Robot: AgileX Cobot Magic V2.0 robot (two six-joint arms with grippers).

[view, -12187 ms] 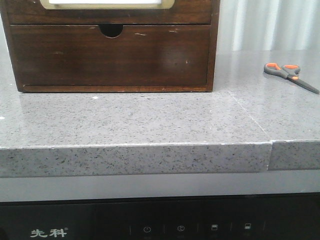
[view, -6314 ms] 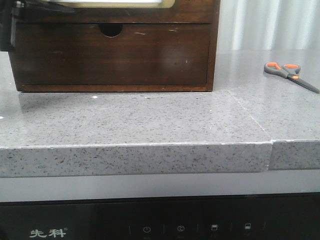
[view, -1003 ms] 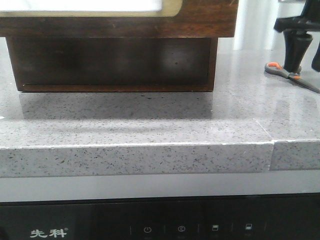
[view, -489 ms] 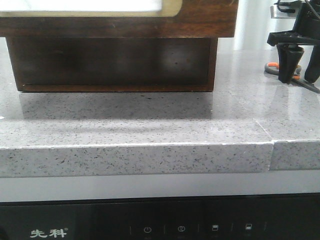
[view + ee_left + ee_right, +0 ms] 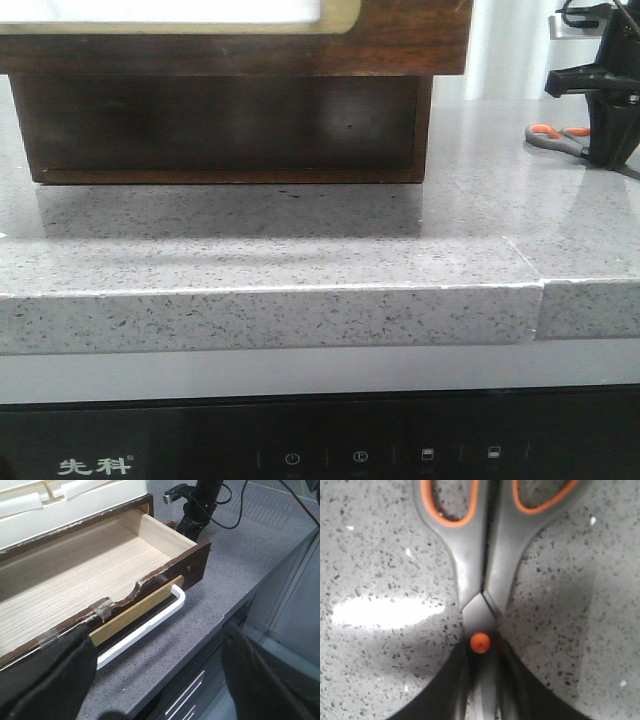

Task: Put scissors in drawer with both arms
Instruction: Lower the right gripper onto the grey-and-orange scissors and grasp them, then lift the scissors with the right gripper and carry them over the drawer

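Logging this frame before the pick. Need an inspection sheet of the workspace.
Surface: grey speckled countertop, glare patches, seam near its right end.
Job's things: scissors flat on the countertop at far right, blades closed. Drawer pulled open, inside bare wood, front edge chipped.
Clutter: nothing seen.
Grippers: right pincer down at the scissors, fingers on either side of the blades just past the orange pivot; grip not confirmed. Left pincer open, in front of the drawer's white handle, holding nothing.
Cables: black cables trail from the right arm.
Surroundings: wooden cabinet; appliance panel below the counter.
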